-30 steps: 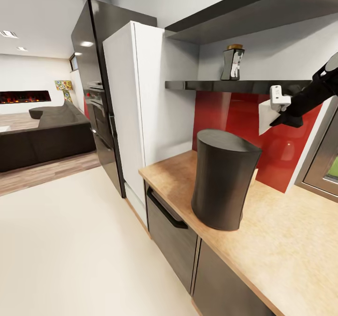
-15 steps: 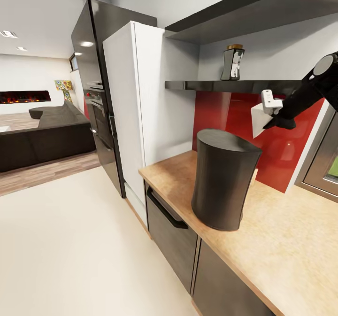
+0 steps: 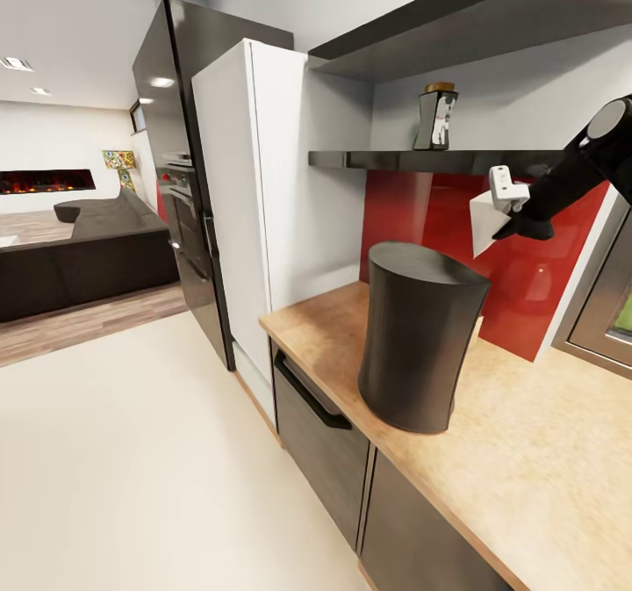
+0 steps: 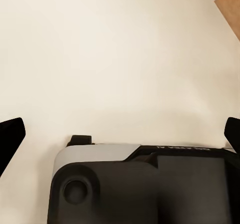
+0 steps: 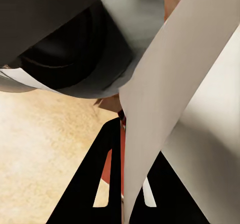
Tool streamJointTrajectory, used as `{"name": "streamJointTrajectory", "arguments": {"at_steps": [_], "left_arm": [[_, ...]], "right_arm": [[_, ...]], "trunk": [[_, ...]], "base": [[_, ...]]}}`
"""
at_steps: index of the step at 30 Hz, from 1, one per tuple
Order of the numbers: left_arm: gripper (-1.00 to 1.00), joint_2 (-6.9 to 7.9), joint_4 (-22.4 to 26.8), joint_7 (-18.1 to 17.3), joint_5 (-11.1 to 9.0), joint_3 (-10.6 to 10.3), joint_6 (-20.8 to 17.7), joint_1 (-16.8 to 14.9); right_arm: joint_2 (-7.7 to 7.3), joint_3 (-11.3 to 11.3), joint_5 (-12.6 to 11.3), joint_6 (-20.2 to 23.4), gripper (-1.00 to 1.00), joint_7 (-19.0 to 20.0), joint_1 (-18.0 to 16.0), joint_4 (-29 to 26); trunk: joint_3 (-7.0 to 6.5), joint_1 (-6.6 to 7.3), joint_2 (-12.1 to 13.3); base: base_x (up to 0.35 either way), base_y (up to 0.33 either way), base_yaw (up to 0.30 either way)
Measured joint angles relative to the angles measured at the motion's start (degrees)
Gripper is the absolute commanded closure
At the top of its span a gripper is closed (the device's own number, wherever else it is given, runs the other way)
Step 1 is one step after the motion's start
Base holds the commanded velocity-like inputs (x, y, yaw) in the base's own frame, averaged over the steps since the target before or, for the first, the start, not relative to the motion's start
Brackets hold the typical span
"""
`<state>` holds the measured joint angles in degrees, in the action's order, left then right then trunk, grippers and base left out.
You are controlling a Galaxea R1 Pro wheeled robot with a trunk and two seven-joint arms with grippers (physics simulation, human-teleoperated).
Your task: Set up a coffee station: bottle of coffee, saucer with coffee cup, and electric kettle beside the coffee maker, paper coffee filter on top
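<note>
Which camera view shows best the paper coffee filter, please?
The head view: the whole paper coffee filter hangs from the right gripper, above and behind the coffee maker. The right wrist view shows it very close, clamped between the fingers, its outline cut off. The left wrist view looks at pale floor.

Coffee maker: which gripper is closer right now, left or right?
Right. The right gripper holds the paper filter just above and behind the coffee maker. The left gripper hangs open over bare floor, away from it.
</note>
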<state>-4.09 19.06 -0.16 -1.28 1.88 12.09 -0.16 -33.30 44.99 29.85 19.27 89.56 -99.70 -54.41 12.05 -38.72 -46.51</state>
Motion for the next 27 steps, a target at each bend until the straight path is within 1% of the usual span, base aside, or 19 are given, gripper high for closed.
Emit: {"name": "streamJointTrajectory", "arguments": {"at_steps": [16,21,27], "left_arm": [[-1.00,0.00,0.1,0.0,0.0,0.0,0.0,0.0],[-1.00,0.00,0.1,0.0,0.0,0.0,0.0,0.0],[-1.00,0.00,0.1,0.0,0.0,0.0,0.0,0.0]], "right_arm": [[-0.05,0.0,0.0,0.0,1.00,0.0,-0.1,0.2],[-0.06,0.0,0.0,0.0,1.00,0.0,-0.2,0.2],[-0.05,-0.1,0.0,0.0,1.00,0.0,-0.3,0.2]], "trunk": [[0.00,0.00,0.0],[0.00,0.01,0.0],[0.00,0.00,0.0]], "base": [[0.038,0.002,0.000],[0.082,0.115,0.000],[0.027,0.035,0.000]]}}
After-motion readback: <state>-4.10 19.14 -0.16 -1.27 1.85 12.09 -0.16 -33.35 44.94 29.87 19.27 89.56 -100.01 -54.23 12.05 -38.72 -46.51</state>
